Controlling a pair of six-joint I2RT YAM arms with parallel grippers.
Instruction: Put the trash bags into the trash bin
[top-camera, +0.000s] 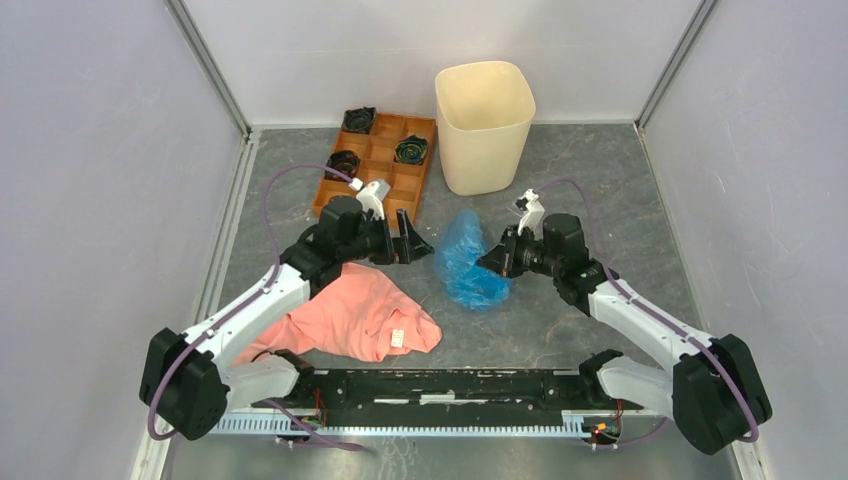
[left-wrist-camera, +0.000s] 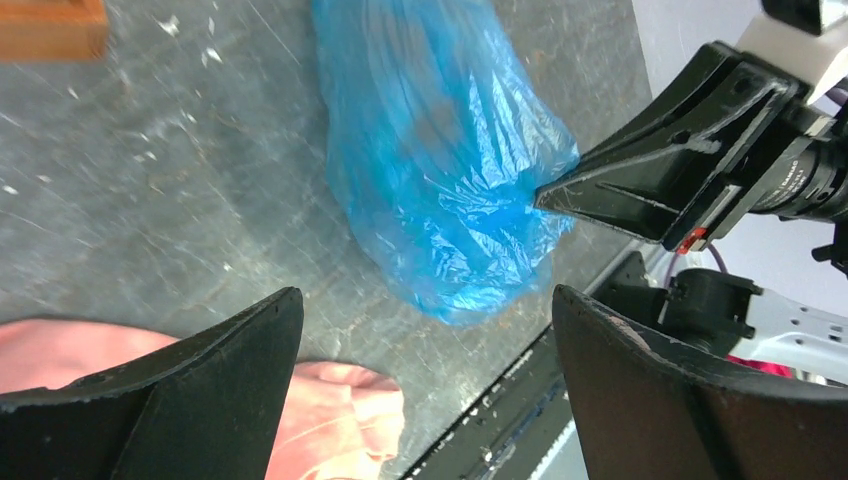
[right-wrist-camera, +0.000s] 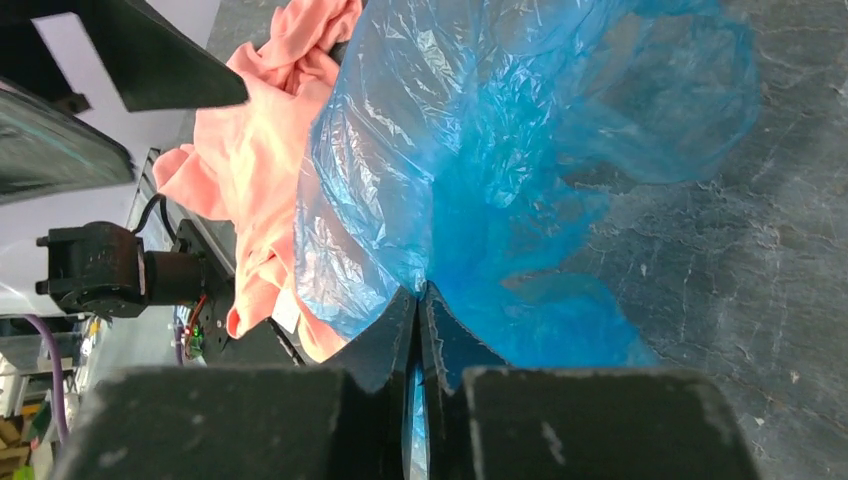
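Observation:
The light-blue trash bag (top-camera: 468, 258) hangs crumpled from my right gripper over the grey table between my two arms, in front of the cream trash bin (top-camera: 484, 125), which stands upright at the back. My right gripper (top-camera: 495, 260) is shut on the bag's right edge; in the right wrist view the fingertips (right-wrist-camera: 420, 300) pinch blue film (right-wrist-camera: 480, 150). My left gripper (top-camera: 414, 243) is open and empty just left of the bag. In the left wrist view the bag (left-wrist-camera: 440, 160) lies ahead of the wide-apart fingers (left-wrist-camera: 250, 350).
A salmon-pink cloth (top-camera: 360, 315) lies at the front left under the left arm. An orange-brown compartmented tray (top-camera: 380, 160) with dark round items sits left of the bin. Grey walls enclose the table on the left, right and back.

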